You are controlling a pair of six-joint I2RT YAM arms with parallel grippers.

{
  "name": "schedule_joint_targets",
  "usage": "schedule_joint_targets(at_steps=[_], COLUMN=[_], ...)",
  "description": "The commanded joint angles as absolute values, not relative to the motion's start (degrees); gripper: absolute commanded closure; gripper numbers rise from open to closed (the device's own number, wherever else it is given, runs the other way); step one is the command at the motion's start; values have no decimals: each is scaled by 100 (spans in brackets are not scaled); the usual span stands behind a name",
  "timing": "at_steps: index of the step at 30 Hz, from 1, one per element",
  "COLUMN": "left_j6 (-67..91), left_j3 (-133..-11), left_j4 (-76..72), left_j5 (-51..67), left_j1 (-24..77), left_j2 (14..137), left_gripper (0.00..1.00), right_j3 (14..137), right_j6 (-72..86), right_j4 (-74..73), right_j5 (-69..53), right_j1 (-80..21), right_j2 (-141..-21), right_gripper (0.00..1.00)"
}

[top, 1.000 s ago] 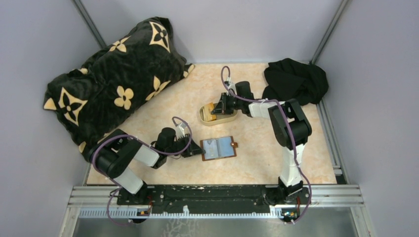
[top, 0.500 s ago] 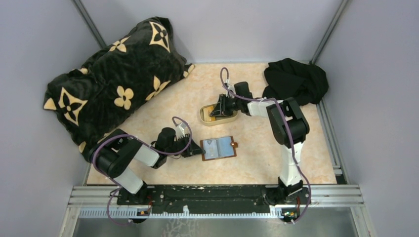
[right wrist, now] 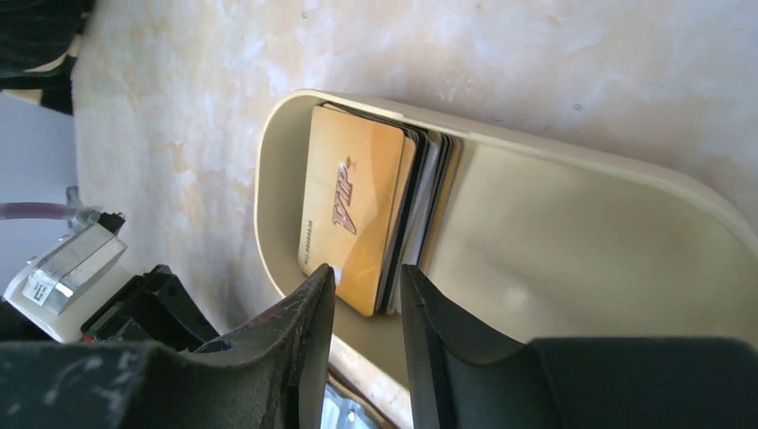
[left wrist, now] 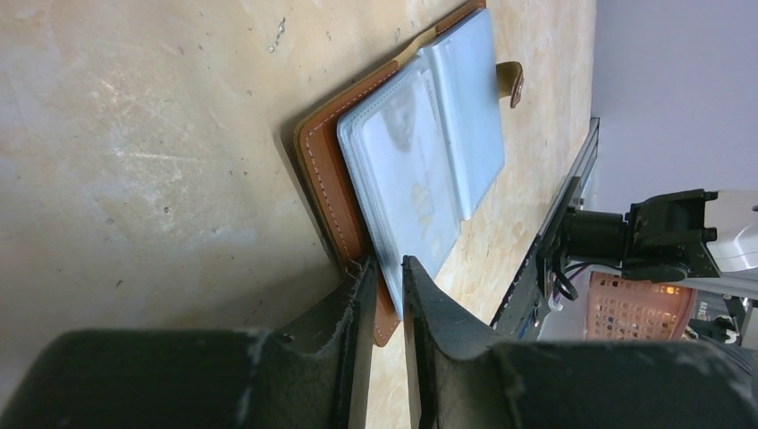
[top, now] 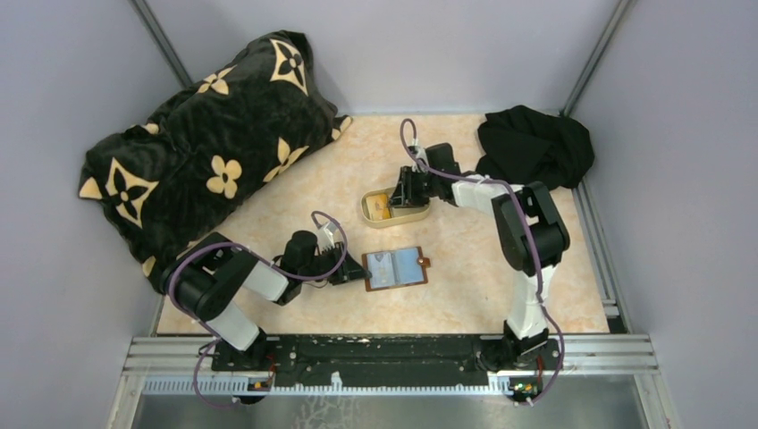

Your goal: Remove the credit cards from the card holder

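Marbled beige covers the desk [top: 465, 295], and a big black plush cushion [top: 206, 152] with cream flower motifs fills its far left corner. A crumpled black cloth [top: 534, 147] lies in the far right corner. Toward the far side of the middle sits a shallow tan oval tray [right wrist: 581, 250]. A stack of credit cards [right wrist: 353, 206] lies flat at the tray's left end, an orange-tan one printed "VIP" on top, with dark and white edges showing beneath it. The right end effector [right wrist: 366, 277] hovers just above that stack, its jaws parted with nothing between them. Nearer the arms, well apart from the tray, the card holder [top: 396, 267] lies spread open on the desk, brown side down and pale blue-grey sleeves up. Faint print shows through one clear sleeve. A small brown strap tab [left wrist: 510, 80] sticks out from its right edge. The left end effector [left wrist: 384, 268] is closed to a narrow gap, pinching the stitched brown left edge of the card holder between its fingers.
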State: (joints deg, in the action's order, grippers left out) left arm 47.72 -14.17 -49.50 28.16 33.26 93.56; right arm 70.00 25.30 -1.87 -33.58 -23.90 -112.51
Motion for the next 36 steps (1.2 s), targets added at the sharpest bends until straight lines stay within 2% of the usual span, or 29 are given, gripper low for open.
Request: schedule_joint_targets(at_steps=[1, 5, 8, 13, 21, 36], left_j6=[4361, 4302, 4273, 4203, 4078, 4003], left_j3=[-1304, -1373, -1406, -1479, -1694, -1763], left_j4=[-3771, -3627, -3545, -3281, -2594, -1649], left_j5=[2207, 2195, 2189, 2140, 2015, 1676], left_j1=[3313, 3315, 3313, 3313, 3314, 3325], left_j2=[9536, 9430, 9347, 9153, 8602, 7559], left_gripper=[74, 74, 73, 73, 73, 73], right_j3=[6747, 6324, 6102, 5028, 3661, 3343], right_j6=[2323, 2324, 2238, 2138, 2708, 2969], right_j4=[-177, -13, -200, -277, 341, 1156], right_j5=[-2587, -2090, -2190, -2002, -1668, -2004], right_j1=[-2413, -2417, -2431, -2839, -3852, -3876], right_j2=[-10365, -9580, -9137, -8569, -8313, -8867], right_gripper=[67, 74, 82, 100, 100, 100])
